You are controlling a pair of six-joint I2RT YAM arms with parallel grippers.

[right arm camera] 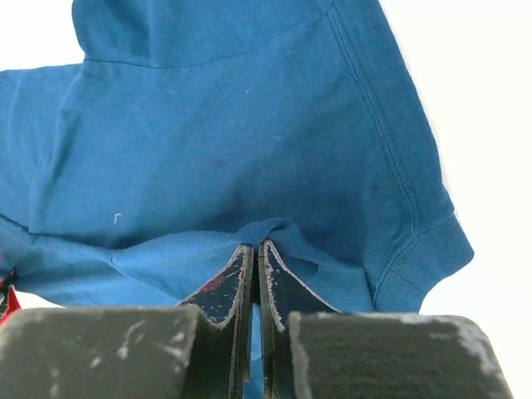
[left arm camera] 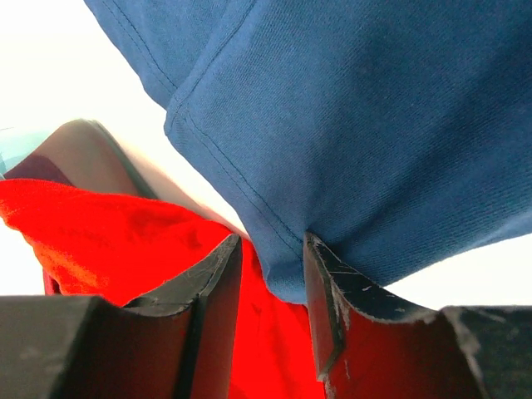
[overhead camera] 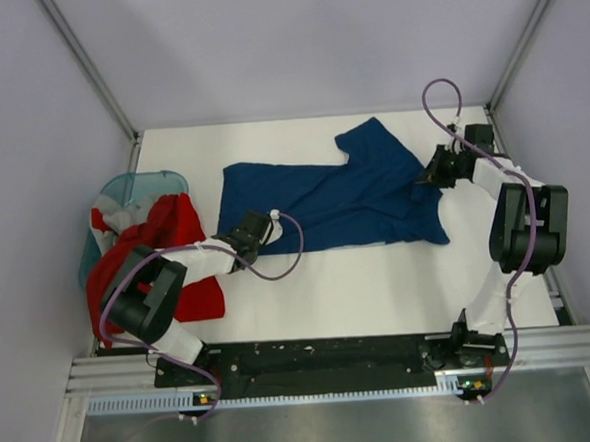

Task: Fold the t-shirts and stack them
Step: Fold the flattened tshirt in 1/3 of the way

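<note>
The navy-blue t-shirt [overhead camera: 324, 199] lies spread on the white table [overhead camera: 379, 286], with one sleeve pointing to the back. My left gripper [overhead camera: 252, 230] is at its lower left edge. In the left wrist view it [left arm camera: 271, 241] is open, and a hemmed corner of the blue shirt [left arm camera: 374, 125] hangs between the fingers [left arm camera: 332, 291], above red cloth [left arm camera: 108, 241]. My right gripper [overhead camera: 434, 168] is at the shirt's right side. In the right wrist view it [right arm camera: 255, 245] is shut on a pinched fold of the blue cloth [right arm camera: 249, 125]. The red t-shirt [overhead camera: 170, 227] spills from the basket. A grey-white shirt [overhead camera: 104, 207] lies in the basket.
The translucent teal basket [overhead camera: 140, 182] stands at the left edge of the table. A metal rail [overhead camera: 334, 364] runs along the near edge. Pale enclosure walls with slanted aluminium posts [overhead camera: 90, 68] close in the sides and back.
</note>
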